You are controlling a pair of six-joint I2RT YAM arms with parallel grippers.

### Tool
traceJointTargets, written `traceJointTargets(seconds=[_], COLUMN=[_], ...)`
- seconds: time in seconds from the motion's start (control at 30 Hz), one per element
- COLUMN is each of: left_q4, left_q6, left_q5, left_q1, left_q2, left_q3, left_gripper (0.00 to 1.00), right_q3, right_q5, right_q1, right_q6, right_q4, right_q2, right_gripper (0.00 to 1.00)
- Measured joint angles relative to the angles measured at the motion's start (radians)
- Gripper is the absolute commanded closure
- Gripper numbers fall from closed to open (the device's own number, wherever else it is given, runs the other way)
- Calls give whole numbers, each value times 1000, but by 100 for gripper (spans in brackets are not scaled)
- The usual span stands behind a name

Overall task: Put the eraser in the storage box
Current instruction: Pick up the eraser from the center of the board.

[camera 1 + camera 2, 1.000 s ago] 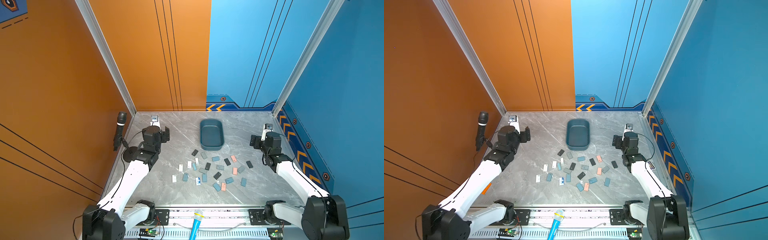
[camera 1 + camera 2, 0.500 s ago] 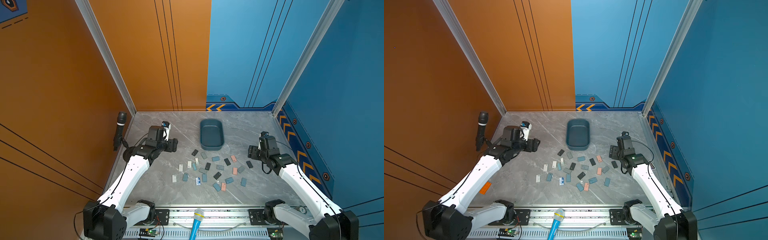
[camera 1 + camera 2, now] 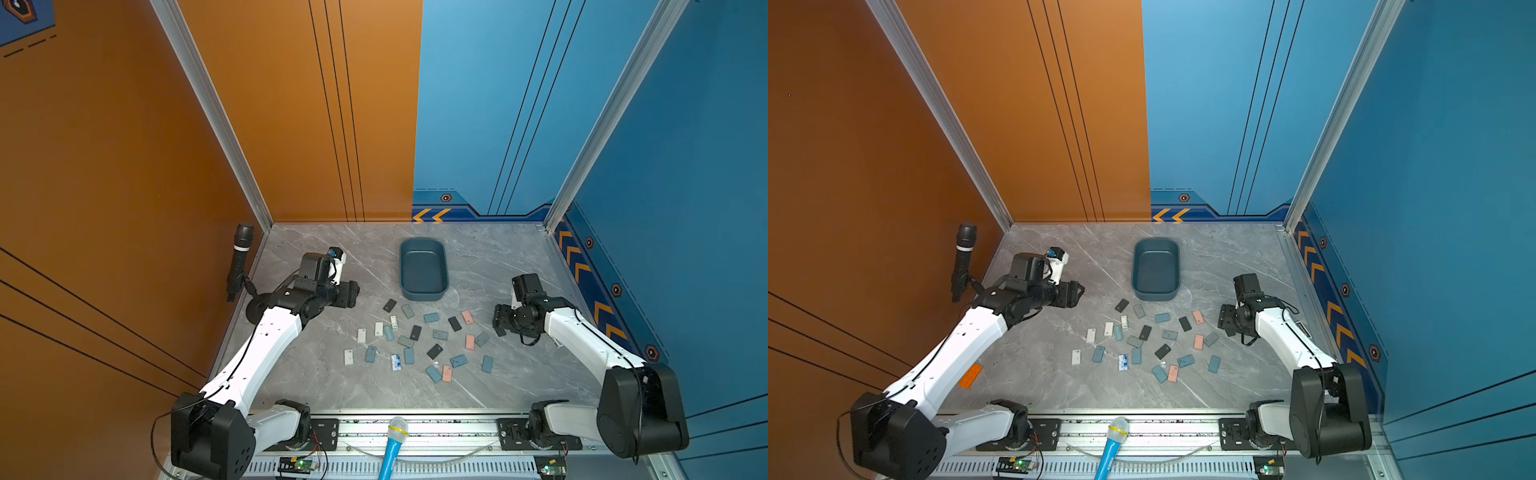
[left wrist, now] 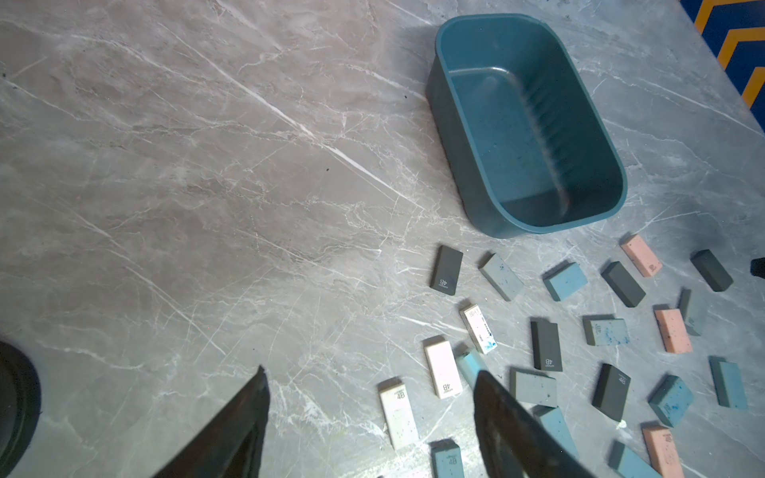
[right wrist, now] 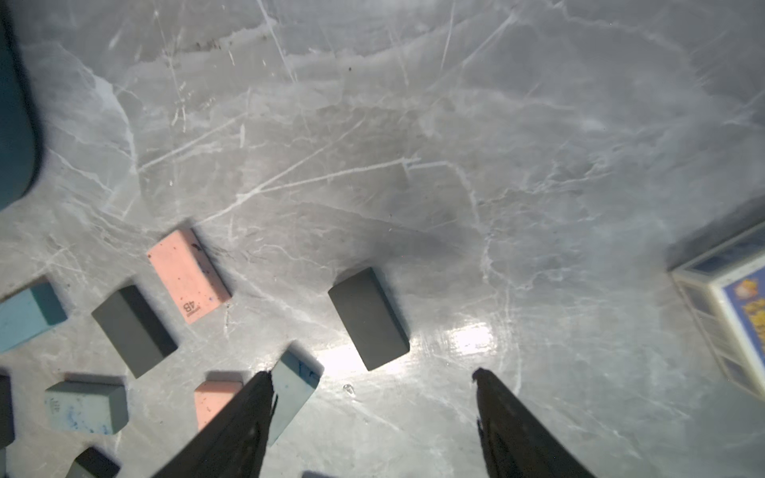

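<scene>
Charcoal eraser (image 5: 368, 318) lies on the marble table (image 5: 414, 124), outside the empty storage box (image 4: 517, 136), ahead of the right gripper (image 5: 372, 372) (jaws apart, left gripper (image 4: 368, 372) likewise); crowding blue-grey eraser (image 5: 296, 380) could get pinched too.

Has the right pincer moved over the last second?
Yes. The right pincer has come back from beside the box to past its near end, by the erasers.

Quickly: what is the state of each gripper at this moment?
Left gripper: open, holding nothing.
Right gripper: open, holding nothing.
</scene>
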Motion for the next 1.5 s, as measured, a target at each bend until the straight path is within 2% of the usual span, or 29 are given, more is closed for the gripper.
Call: traceJointTargets(seconds=[0.3,0.57,1.3,1.5], left_q4=[-19,-25,-33,-37], left_q6=[-1,-1,-1,-1], left_q5=[-7,-13,-24,-24], left_q1=[0,0,0,0], left_q2=[27,30,30,30], left_q3=[0,0,0,0], left_gripper=[24,25,27,28], right_q3=[6,23,97,112], right_q5=[-17,14,78,88], right_q1=[-2,0,32,42], right_q6=[-10,-10,-10,-8], right_q4=[-1,-1,-22,-29], right_q2=[97,138,252,277], right_gripper=[34,38,40,51])
